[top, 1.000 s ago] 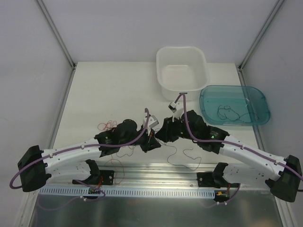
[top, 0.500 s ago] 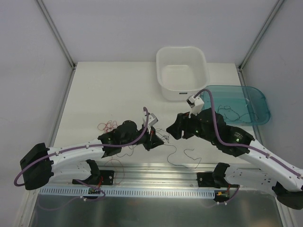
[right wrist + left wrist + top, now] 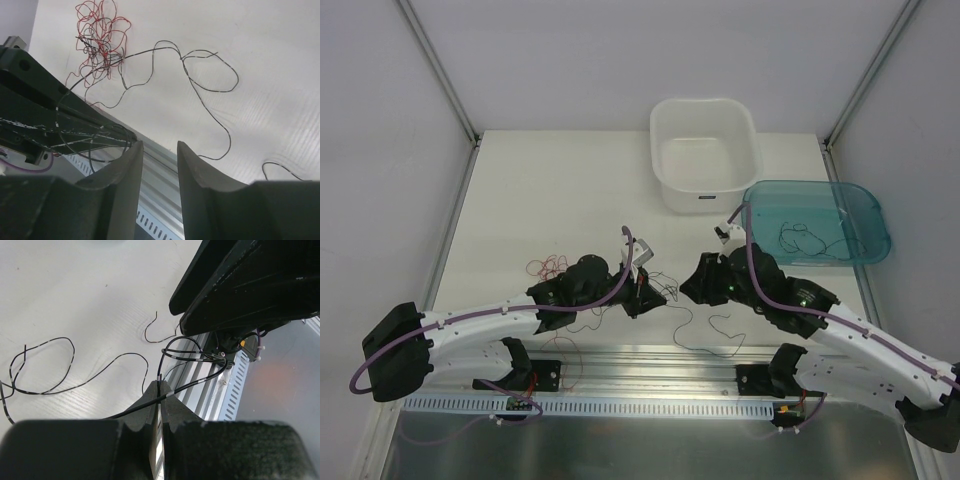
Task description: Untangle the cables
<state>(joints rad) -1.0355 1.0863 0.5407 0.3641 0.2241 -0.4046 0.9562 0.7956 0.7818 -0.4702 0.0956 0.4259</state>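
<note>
The cables are thin red and black wires. A red tangle (image 3: 548,266) (image 3: 100,35) lies on the table left of my left gripper (image 3: 647,292). Loose black strands (image 3: 708,328) (image 3: 205,75) (image 3: 75,365) curl over the table in front of both grippers. In the left wrist view my left gripper (image 3: 161,386) is shut on a black cable (image 3: 192,382), which loops off to the right. My right gripper (image 3: 688,284) (image 3: 159,146) hangs open a short way to the right, with nothing between its fingers.
A white tub (image 3: 670,120) stands at the back. A blue tray (image 3: 865,215) at the right holds another black wire (image 3: 800,238). A metal rail (image 3: 650,360) runs along the near edge, under both grippers.
My right gripper drew back to the right from beside the left one, then came down slightly farther right. Its jaws narrowed. The left gripper stayed shut.
</note>
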